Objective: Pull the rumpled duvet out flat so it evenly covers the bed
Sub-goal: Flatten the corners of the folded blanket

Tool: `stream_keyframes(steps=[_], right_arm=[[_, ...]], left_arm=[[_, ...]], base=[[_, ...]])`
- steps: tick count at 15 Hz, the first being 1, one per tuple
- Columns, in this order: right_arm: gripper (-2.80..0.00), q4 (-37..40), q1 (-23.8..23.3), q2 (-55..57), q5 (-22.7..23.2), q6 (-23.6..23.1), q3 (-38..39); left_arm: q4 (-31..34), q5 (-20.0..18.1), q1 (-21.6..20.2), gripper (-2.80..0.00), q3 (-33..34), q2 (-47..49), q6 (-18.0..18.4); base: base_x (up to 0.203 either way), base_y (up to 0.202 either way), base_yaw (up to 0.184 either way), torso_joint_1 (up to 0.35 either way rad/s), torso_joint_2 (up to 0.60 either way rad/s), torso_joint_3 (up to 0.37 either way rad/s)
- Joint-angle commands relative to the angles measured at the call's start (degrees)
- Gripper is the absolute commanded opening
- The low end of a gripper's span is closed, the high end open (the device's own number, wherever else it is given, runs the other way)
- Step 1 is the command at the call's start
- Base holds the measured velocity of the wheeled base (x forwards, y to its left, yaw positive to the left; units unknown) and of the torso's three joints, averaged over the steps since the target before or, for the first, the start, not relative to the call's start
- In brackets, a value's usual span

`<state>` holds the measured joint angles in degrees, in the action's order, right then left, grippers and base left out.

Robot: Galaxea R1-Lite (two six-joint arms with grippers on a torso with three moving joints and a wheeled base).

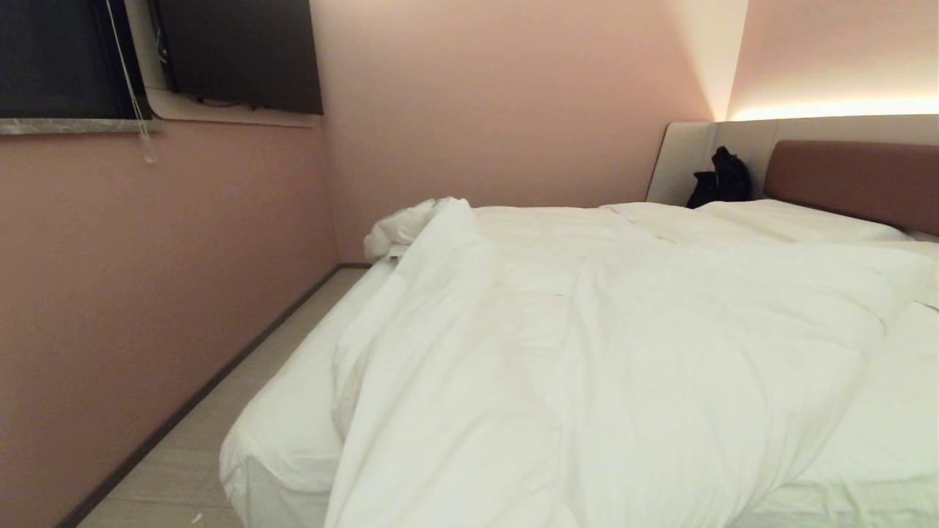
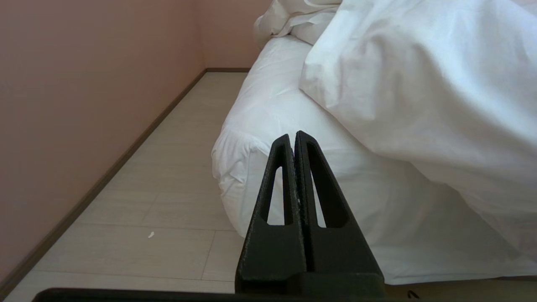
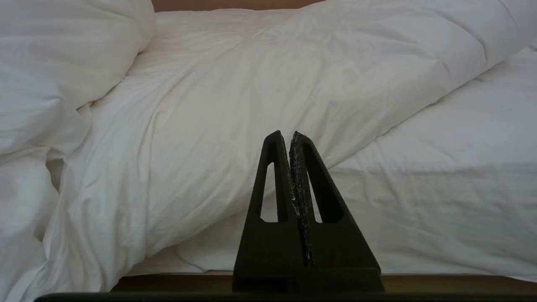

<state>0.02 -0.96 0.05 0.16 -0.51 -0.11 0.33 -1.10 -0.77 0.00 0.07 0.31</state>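
Duvet rumpled across bed, left pincer and right pincer both closed, empty, clear of bedding.

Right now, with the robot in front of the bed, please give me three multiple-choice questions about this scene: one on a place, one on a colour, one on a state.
1. Where is the black bag?
A. on the floor by the wall
B. at the head end of the bed, beside the headboard
C. on the window sill

2. What colour is the duvet?
A. white
B. grey
C. brown-red

3. How are the fingers of the left hand and the right hand?
A. both wide open
B. both pressed together, holding nothing
C. both closed on the duvet

Answers:
1. B, the bag stands against the beige panel next to the headboard.
2. A, the rumpled cover is plain white in every view.
3. B, each wrist view shows the two fingers touching, with the bedding lying beyond them.
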Motion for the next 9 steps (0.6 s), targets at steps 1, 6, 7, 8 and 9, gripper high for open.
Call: stream_keyframes(steps=[1,6,7,8,9], right_arm=[[-2.8,0.0,0.0,0.0,0.0,0.0,0.0],[-2.8,0.0,0.0,0.0,0.0,0.0,0.0],[-2.8,0.0,0.0,0.0,0.0,0.0,0.0],[-2.8,0.0,0.0,0.0,0.0,0.0,0.0],[-2.8,0.0,0.0,0.0,0.0,0.0,0.0]], left_arm=[[0.0,0.0,0.0,-2.8,0.0,0.0,-0.2],[-0.1,0.0,0.0,-2.8,0.0,0.0,-0.2],[0.0,0.0,0.0,-2.8,0.0,0.0,-0.2],[0.0,0.0,0.0,-2.8,0.0,0.0,-0.1],[-0.1,0.0,0.0,-2.8,0.0,0.0,0.0]], base=[[0.0,0.0,0.0,0.0,0.0,0.0],[0.0,0.0,0.0,0.0,0.0,0.0],[0.0,0.0,0.0,0.0,0.0,0.0],[0.0,0.0,0.0,0.0,0.0,0.0],[0.0,0.0,0.0,0.0,0.0,0.0]])
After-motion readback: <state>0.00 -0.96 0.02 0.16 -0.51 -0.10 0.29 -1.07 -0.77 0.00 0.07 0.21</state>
